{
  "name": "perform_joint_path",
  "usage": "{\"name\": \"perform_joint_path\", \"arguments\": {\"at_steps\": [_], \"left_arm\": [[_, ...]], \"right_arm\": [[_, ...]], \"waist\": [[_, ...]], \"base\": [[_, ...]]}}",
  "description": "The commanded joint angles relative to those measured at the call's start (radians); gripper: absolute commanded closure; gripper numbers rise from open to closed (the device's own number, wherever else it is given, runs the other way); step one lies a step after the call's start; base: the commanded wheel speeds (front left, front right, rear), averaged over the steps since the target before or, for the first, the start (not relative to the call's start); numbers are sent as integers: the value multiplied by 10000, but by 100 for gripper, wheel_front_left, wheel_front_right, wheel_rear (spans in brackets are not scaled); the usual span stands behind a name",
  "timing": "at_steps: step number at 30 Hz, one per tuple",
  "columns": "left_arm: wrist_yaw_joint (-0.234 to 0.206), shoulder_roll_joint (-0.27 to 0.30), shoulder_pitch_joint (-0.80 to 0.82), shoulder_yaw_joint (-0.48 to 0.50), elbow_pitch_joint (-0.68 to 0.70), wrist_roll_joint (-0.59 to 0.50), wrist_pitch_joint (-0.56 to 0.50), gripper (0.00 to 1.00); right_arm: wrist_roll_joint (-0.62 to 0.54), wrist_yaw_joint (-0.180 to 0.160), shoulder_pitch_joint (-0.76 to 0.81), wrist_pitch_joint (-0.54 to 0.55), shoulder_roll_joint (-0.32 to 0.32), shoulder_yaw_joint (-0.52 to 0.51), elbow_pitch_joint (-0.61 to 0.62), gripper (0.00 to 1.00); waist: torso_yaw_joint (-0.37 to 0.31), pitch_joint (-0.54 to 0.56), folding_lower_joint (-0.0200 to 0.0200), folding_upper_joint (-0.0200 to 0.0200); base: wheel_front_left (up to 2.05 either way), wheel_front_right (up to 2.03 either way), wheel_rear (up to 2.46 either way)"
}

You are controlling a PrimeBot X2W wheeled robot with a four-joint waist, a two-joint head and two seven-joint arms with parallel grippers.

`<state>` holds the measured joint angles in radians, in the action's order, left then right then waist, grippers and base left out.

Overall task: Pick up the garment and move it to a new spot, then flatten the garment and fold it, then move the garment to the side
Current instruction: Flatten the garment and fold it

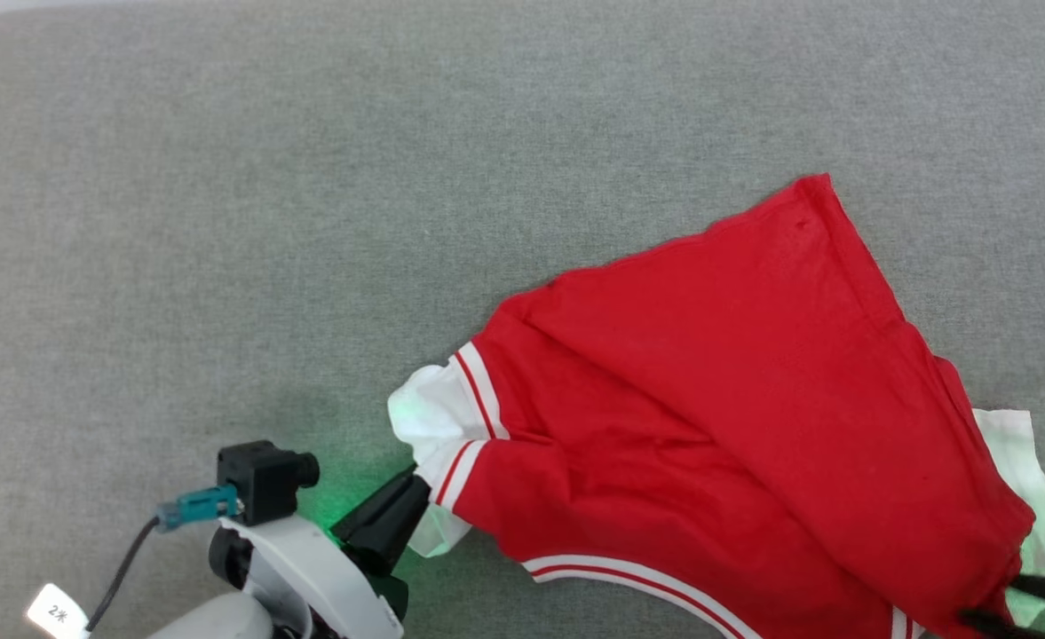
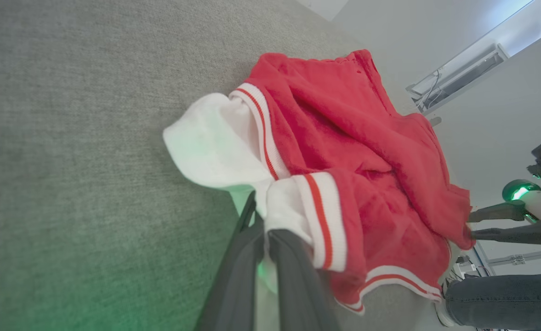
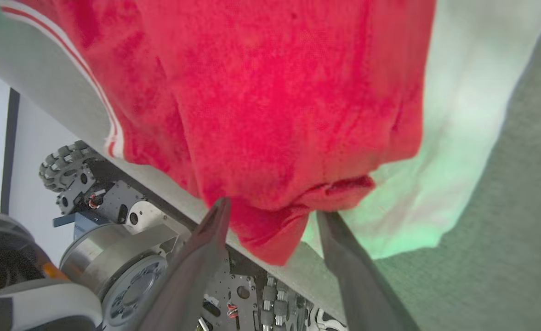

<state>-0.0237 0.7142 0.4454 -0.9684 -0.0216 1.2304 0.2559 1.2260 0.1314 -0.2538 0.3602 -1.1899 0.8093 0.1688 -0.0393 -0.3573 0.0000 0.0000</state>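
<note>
The garment (image 1: 735, 390), a red jersey with white sleeves and striped trim, lies crumpled on the grey table (image 1: 220, 222), toward its right and front. My left gripper (image 1: 411, 497) is shut on the white sleeve at the garment's left end; in the left wrist view its fingers (image 2: 293, 271) pinch that white cloth (image 2: 215, 142). My right gripper (image 1: 991, 596) is at the garment's front right corner. In the right wrist view its jaws (image 3: 273, 207) stand apart, with a red fold (image 3: 270, 230) hanging loose between them over the table's edge. The number is hidden.
The table's front edge (image 3: 160, 186) runs just under the right gripper, with the robot's wheeled base (image 3: 114, 257) below it. A person's leg in jeans (image 2: 504, 294) stands beside the table near the right gripper (image 2: 470, 225). Bare grey tabletop stretches left and behind the garment.
</note>
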Motion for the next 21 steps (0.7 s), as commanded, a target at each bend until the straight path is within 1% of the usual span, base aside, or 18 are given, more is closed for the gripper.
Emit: {"name": "perform_joint_path", "arguments": {"at_steps": [1, 4, 6, 8, 10, 12, 14, 15, 18, 21], "left_arm": [[13, -96, -104, -38, -3, -72, 15, 100], [61, -189, -44, -79, 2, -144, 3, 100], [75, -275, 39, -89, -25, -187, -2, 100], [110, -367, 137, -108, -63, -236, -25, 100], [173, -492, 260, -132, -100, -270, -46, 100], [242, -645, 434, -158, -170, -322, -68, 100], [319, -791, 586, -208, -268, -375, -138, 100], [354, -864, 662, -230, -340, -392, -161, 100], [492, -1078, 916, -285, -494, -454, -275, 100], [622, -1297, 1142, -340, -696, -510, -342, 100]], "right_arm": [[341, -15, 243, -85, -677, -398, 545, 0], [993, -16, 306, -313, -1912, -1116, 1381, 0], [1268, -16, 84, -497, -2252, -1667, 1631, 0], [1378, -16, -327, -769, -2485, -2417, 1431, 0], [1009, -16, -811, -1013, -2508, -3032, 1019, 0], [474, -14, -1343, -1033, -2125, -3410, 480, 0], [-189, -16, -2064, -698, -1421, -3538, 44, 0], [-528, -16, -2486, -398, -960, -3484, -167, 0], [-1434, -16, -3912, 699, 539, -2965, -875, 0], [-2275, -16, -5163, 1649, 1735, -2249, -1792, 0]], "waist": [[109, 38, 0, 0], [264, -25, 0, 0], [365, -97, 0, 0], [508, -188, 0, 0], [680, -308, 0, 0], [857, -480, 0, 0], [1018, -671, 0, 0], [1075, -745, 0, 0], [1243, -1001, 0, 0], [1409, -1228, 0, 0]], "base": [[0, 0, 0], [0, 0, 0], [0, 0, 0], [0, 0, 0], [0, 0, 0], [0, 0, 0], [0, 0, 0], [0, 0, 0], [0, 0, 0], [0, 0, 0]]}}
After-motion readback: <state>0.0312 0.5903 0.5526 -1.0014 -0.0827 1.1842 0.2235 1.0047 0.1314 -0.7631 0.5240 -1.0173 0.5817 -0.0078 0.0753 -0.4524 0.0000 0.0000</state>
